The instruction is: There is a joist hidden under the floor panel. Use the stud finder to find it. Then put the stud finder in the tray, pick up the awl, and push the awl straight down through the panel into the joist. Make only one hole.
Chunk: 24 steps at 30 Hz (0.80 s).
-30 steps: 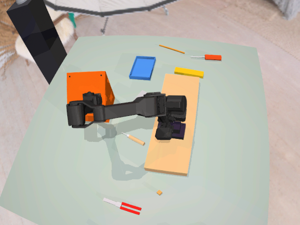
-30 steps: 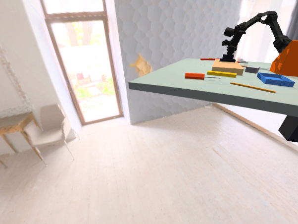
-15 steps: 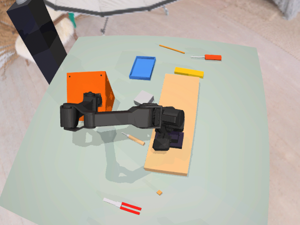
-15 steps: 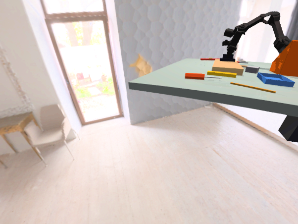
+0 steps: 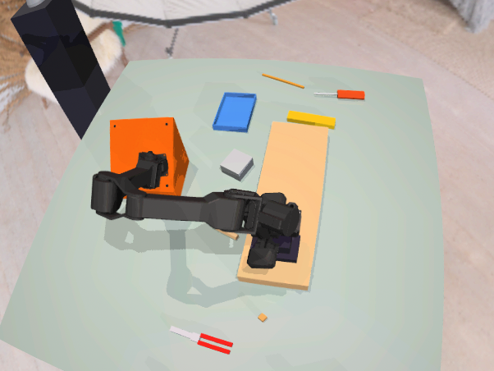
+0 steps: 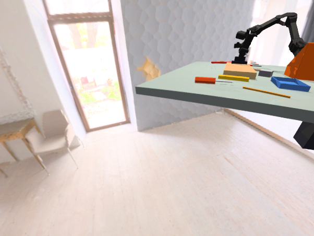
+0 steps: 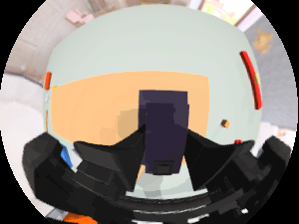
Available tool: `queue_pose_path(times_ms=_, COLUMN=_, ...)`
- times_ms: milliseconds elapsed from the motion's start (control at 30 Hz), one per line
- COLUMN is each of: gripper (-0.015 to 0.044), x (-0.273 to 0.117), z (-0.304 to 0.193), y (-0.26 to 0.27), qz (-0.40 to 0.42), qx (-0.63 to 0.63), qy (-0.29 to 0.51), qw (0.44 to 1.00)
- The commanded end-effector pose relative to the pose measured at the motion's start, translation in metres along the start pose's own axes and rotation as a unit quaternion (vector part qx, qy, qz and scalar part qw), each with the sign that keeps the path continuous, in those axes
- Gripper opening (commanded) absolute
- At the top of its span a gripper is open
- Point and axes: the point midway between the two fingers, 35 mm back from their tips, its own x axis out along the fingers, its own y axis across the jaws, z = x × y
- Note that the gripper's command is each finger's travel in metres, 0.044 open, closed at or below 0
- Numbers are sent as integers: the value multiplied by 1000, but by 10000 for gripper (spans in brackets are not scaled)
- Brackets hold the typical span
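Note:
My gripper (image 6: 240,58) (image 7: 162,126) is shut on the dark purple stud finder (image 5: 292,255) (image 6: 239,62) (image 7: 166,115). The stud finder is flat over the near end of the pale wood panel (image 5: 293,160) (image 6: 238,70) (image 7: 90,109); whether it touches the panel is hard to tell. No joist shows. The blue tray (image 5: 235,112) (image 6: 290,83) (image 7: 66,157) is empty, left of the panel's far end. The awl (image 5: 228,234) lies on the table left of the panel, with only part of its wooden handle showing under the arm in the top view.
A grey block (image 5: 236,162) (image 6: 266,73) sits between tray and panel. A yellow bar (image 5: 311,119) (image 6: 233,78) lies by the panel's far end. Beyond are a red-handled screwdriver (image 5: 350,94) (image 6: 205,80) and an orange stick (image 5: 283,80). Red-handled pliers (image 5: 215,340) and a small cube (image 5: 263,317) lie nearer.

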Motion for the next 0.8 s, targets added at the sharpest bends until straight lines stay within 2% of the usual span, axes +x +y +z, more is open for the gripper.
queue_pose_path(times_ms=0, gripper=0, x=0, z=0, y=-23, qz=-9, qx=5, qy=2, qw=1000)
queue_pose_path(times_ms=767, gripper=0, x=-5, z=2, y=-25, qz=-4, qx=2, qy=1, qw=1000)
